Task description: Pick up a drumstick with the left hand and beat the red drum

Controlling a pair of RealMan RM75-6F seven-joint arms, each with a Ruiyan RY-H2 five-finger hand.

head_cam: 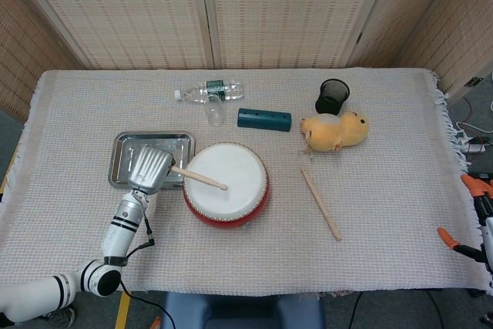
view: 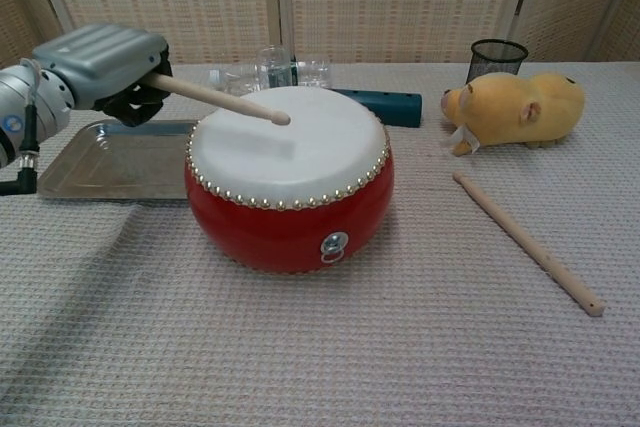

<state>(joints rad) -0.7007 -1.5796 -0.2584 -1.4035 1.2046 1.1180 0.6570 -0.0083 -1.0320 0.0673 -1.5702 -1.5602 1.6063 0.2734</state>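
The red drum (head_cam: 226,185) (view: 290,182) with a white skin stands mid-table. My left hand (head_cam: 149,169) (view: 105,68) grips a wooden drumstick (head_cam: 199,178) (view: 214,98) just left of the drum. The stick slopes down over the white skin, its tip close above it or touching it. A second drumstick (head_cam: 320,204) (view: 527,242) lies loose on the cloth to the right of the drum. My right hand (head_cam: 481,217) shows only at the right edge of the head view, and its fingers are hard to read.
A metal tray (head_cam: 122,150) (view: 90,162) lies under and behind my left hand. Behind the drum are a teal block (head_cam: 264,119), a plastic bottle (head_cam: 208,92) and a clear glass (head_cam: 214,112). A yellow plush toy (head_cam: 334,131) and a black mesh cup (head_cam: 332,96) sit at the back right.
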